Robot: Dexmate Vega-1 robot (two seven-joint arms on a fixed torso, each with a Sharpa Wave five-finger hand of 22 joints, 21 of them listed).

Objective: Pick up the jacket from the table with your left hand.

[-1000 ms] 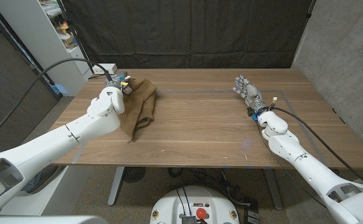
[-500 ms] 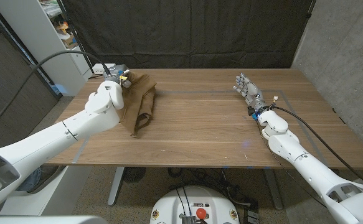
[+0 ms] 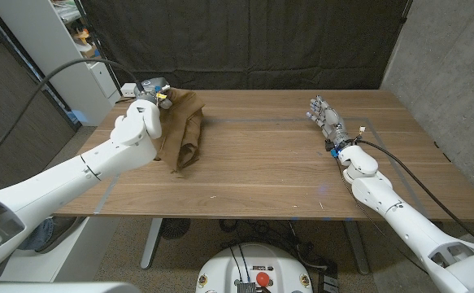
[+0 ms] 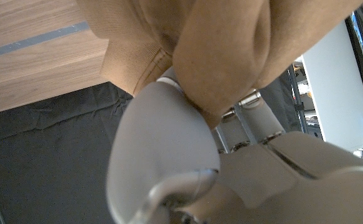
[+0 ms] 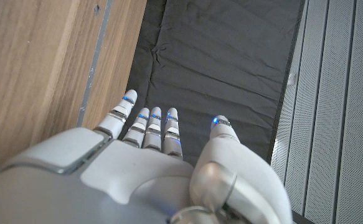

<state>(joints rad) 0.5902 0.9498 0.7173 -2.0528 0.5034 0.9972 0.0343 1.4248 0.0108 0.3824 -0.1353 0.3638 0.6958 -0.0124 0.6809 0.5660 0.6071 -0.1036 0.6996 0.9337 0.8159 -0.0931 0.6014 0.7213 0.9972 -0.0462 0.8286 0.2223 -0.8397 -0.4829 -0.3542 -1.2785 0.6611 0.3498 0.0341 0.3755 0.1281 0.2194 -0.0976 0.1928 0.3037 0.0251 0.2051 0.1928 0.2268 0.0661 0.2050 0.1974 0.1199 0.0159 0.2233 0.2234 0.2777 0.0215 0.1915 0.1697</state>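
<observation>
The soft brown cloth jacket (image 3: 182, 129) is bunched up near the far left corner of the brown wooden table (image 3: 261, 171). Its top part is pinched in the white left hand (image 3: 143, 114), and in the left wrist view the brown cloth (image 4: 218, 56) is seen squeezed between the fingers (image 4: 162, 162). The lower part of the jacket hangs down, and its bottom end seems to be touching the wood.

The step in hand looks like the lifting. It would be done well if the cloth were held tight and the hand were raised straight up, slowly, until the last bit of the jacket is off the table. If the squeeze is let loose, the soft cloth could slip out. A fast pull could drag the jacket along the wood, so a gentle lift is better.

The grey right hand (image 3: 324, 120) is kept well apart, by the far right side of the table. Its fingers (image 5: 150, 124) are straight and spread a little, and nothing is held in it.

One jacket is counted. One table is counted. Two robot hands are counted.
</observation>
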